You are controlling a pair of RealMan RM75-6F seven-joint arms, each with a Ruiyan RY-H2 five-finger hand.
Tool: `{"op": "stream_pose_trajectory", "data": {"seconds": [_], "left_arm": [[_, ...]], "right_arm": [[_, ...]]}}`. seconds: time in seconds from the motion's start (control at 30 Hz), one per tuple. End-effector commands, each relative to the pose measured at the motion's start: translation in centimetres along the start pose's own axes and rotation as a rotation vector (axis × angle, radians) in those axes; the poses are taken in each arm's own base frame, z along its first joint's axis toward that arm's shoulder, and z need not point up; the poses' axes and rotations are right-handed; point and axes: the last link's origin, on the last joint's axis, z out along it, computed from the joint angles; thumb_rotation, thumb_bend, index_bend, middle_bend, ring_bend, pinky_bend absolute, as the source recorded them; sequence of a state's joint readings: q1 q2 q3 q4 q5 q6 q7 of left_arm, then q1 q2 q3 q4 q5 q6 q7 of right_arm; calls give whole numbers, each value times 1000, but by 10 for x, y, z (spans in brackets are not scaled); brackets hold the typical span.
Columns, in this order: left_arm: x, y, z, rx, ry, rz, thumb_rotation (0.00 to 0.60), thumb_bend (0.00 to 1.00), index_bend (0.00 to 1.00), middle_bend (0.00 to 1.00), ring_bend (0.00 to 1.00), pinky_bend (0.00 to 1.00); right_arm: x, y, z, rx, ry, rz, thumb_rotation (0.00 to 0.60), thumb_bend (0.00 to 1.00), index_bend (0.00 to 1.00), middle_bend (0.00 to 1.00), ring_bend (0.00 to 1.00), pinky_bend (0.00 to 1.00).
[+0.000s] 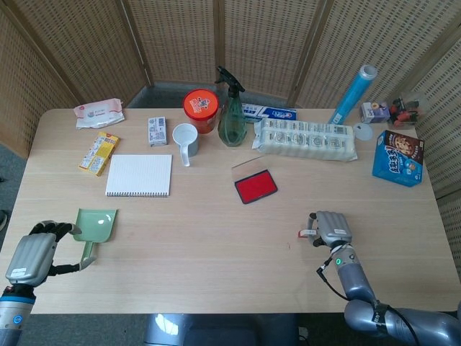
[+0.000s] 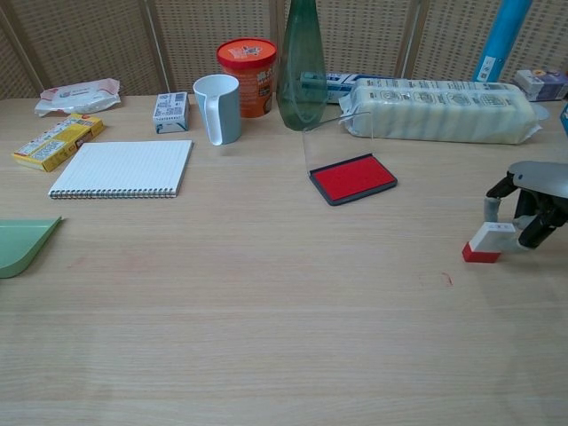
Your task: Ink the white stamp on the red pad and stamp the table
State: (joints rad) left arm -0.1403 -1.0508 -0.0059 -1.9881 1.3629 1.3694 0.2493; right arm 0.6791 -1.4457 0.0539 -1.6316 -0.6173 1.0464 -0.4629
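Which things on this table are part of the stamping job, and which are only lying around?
Part of the job:
white stamp, at the right hand
red pad, lid open
table

Only lying around:
notebook
cup
green bottle
red tub
green scoop
blue box

On my head feed, my right robot hand (image 1: 331, 228) has a flat silver-grey back plate with rounded corners, and its fingers (image 1: 312, 234) are dark where they emerge from under it. Behind it a small green light glows on the wrist, a thin black cable loops beside it, and the forearm is smooth blue-grey metal ending in a black band. My left robot hand (image 1: 32, 254) has the same silver-grey back plate and black fingers (image 1: 54, 227), above a pale wrist with a blue ring.
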Motion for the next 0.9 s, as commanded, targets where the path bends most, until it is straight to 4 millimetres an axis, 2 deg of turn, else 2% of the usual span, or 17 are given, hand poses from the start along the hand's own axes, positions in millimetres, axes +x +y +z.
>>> {"op": "stream_pose_trajectory", "data": {"seconds": [0.03, 0.9], "left_arm": [[0, 0, 0, -1, 1, 1, 344, 69, 373, 395, 307, 178], [1, 1, 0, -5, 1, 4, 346, 69, 371, 395, 307, 179]], "right_arm": [[1, 1, 0, -1, 1, 0, 600, 367, 654, 1000, 1000, 1000], [2, 10, 3, -27, -46, 23, 600, 357, 574, 1000, 1000, 1000]]}}
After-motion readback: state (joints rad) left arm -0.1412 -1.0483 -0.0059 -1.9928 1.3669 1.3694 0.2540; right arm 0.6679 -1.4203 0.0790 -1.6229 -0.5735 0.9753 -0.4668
